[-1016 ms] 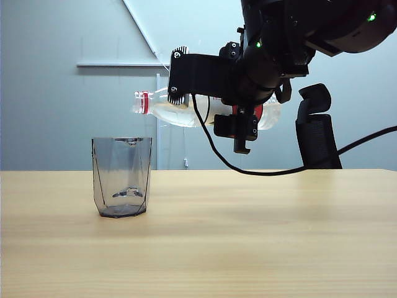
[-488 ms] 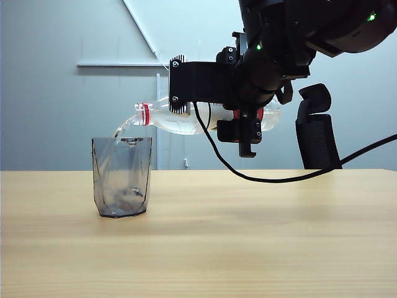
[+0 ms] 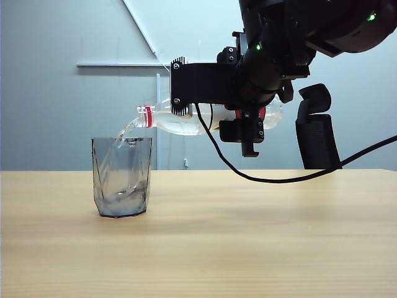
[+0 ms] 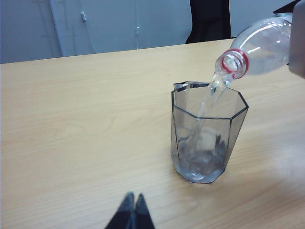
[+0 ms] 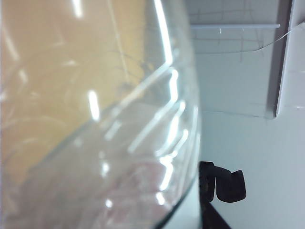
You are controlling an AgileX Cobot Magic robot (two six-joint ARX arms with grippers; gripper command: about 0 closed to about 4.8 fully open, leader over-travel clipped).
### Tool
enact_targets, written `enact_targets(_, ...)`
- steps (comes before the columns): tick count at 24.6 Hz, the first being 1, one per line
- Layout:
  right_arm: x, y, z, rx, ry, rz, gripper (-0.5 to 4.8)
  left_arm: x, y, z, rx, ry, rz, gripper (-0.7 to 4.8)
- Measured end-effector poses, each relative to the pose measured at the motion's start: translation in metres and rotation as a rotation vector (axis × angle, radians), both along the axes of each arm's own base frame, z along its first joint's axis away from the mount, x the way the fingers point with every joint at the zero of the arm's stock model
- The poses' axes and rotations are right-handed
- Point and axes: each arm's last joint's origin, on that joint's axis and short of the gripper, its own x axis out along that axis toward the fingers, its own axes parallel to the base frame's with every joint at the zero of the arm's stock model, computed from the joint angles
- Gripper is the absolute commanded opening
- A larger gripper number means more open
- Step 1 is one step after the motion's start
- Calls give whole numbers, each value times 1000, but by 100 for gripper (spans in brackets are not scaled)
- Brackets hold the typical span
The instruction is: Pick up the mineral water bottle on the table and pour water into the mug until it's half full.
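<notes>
The mineral water bottle (image 3: 186, 121) lies nearly level in the air, its red-ringed neck tipped down to the left above the mug (image 3: 122, 177). My right gripper (image 3: 243, 121) is shut on the bottle's labelled middle. A thin stream of water (image 3: 124, 131) falls from the mouth into the smoky-grey mug, which stands on the table (image 3: 248, 236) with a little water at its bottom. The left wrist view shows the mug (image 4: 207, 138), the stream of water (image 4: 209, 98) and the bottle's neck (image 4: 259, 47). My left gripper (image 4: 134, 198) hangs shut and empty, short of the mug. The bottle's clear wall (image 5: 95, 143) fills the right wrist view.
A black office chair (image 3: 317, 127) stands behind the table at the right. A black cable (image 3: 248, 174) sags from the right arm down to just above the tabletop. A grey wall lies behind.
The bottle has tipped further, its neck dropping toward the mug's rim. Water now streams from the mouth into the mug, where none flowed earlier.
</notes>
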Motion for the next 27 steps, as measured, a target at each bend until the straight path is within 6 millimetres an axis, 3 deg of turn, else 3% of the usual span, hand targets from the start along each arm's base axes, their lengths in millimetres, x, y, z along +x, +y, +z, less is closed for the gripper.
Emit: enact_targets(27,0,0,1,-19,-12,4,323,0,0,0,0,0,0,-2)
